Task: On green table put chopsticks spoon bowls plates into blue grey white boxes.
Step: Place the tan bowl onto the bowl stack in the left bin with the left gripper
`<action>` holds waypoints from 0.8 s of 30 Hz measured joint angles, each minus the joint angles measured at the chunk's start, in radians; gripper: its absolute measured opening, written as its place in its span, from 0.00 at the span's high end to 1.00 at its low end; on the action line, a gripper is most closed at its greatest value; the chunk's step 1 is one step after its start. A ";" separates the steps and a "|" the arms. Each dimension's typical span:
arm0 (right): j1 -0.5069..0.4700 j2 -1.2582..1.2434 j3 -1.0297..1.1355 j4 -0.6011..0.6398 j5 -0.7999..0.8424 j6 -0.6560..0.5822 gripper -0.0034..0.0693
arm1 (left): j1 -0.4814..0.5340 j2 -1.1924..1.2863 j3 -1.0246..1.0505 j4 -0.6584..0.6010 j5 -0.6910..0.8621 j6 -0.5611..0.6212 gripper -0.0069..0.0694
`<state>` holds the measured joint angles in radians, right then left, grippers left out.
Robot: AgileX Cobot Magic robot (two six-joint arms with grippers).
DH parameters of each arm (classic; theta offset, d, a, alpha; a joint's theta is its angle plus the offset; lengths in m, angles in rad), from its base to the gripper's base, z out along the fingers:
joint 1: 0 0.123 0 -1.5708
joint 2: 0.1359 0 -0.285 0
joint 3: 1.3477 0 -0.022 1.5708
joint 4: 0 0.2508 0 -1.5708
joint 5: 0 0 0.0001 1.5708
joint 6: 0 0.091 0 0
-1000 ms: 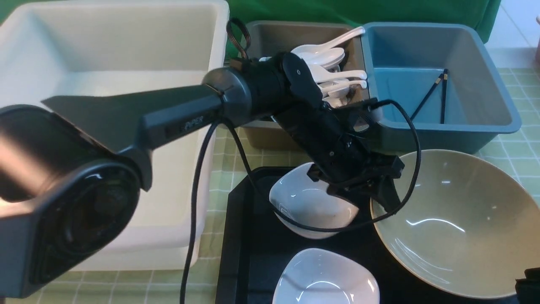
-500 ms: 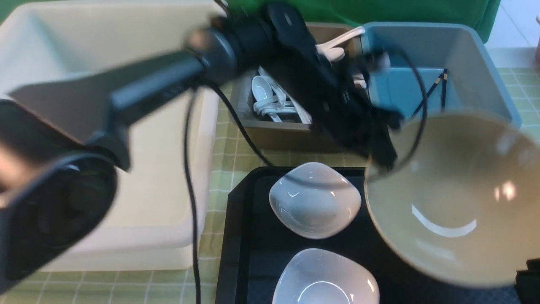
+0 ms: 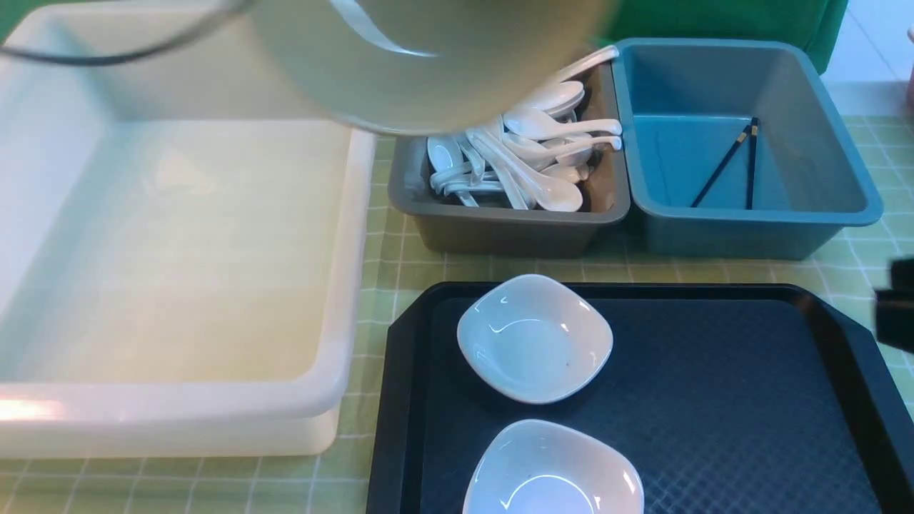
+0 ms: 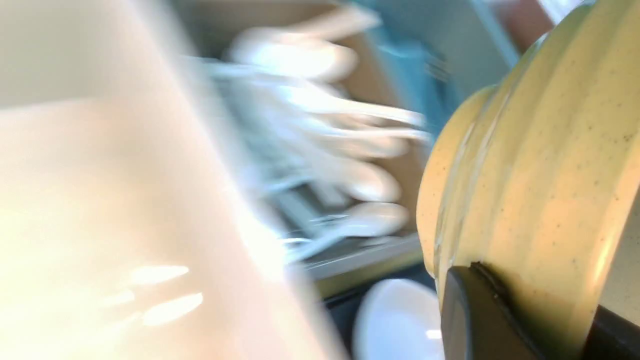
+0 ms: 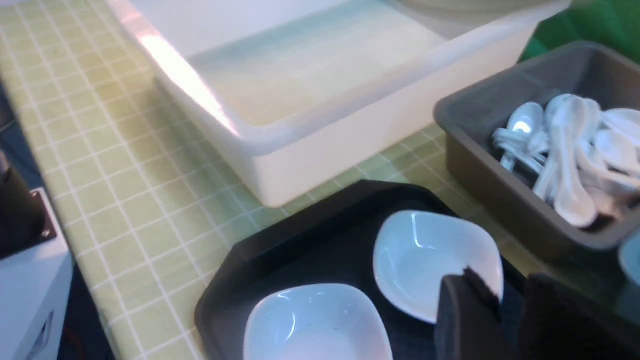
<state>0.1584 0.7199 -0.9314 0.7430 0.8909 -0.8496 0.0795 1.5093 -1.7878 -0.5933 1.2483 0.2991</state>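
Observation:
My left gripper [image 4: 535, 300] is shut on the rim of the wide tan bowl [image 4: 525, 175]. In the front view the bowl [image 3: 428, 64] hangs high over the back of the white box [image 3: 178, 250] and the grey box [image 3: 500, 228], and the left gripper itself is hidden. The grey box holds several white spoons [image 3: 528, 157]. The chopsticks [image 3: 735, 160] lie in the blue box [image 3: 750, 221]. Two white plates [image 3: 534, 339] [image 3: 553, 471] sit on the black tray [image 3: 750, 400]. My right gripper [image 5: 510, 305] hovers slightly open and empty high up, well to the right of the farther plate [image 5: 425, 255].
The green table [image 3: 400, 264] shows between the boxes and the tray. A dark cable [image 3: 107, 53] arcs across the top left. Part of my right arm [image 3: 896, 314] shows at the right edge, above the tray's rim.
The left arm has lifted the tan bowl off the tray and swung it up and to the left; the arm has left the front view. The tray's right side is now bare.

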 joint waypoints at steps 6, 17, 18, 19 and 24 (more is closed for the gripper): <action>0.143 0.200 -0.115 0.026 -0.026 -0.055 0.72 | 0.273 -0.069 0.285 0.011 0.018 0.026 0.89; 0.338 0.422 -0.203 0.031 -0.073 -0.070 0.71 | 0.350 0.047 0.525 0.124 -0.101 0.008 0.89; 0.340 0.423 -0.203 0.031 -0.077 -0.070 0.71 | 0.345 0.059 0.528 0.131 -0.101 0.005 0.89; 0.341 0.426 -0.203 0.031 -0.081 -0.070 0.70 | 0.335 0.076 0.529 0.146 -0.095 0.000 0.89; 0.341 0.427 -0.205 0.031 -0.097 -0.070 0.70 | 0.281 0.113 0.529 0.237 -0.068 -0.008 0.89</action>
<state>0.4990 1.1466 -1.1362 0.7743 0.7938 -0.9192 0.3602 1.6226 -1.2589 -0.3565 1.1803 0.2906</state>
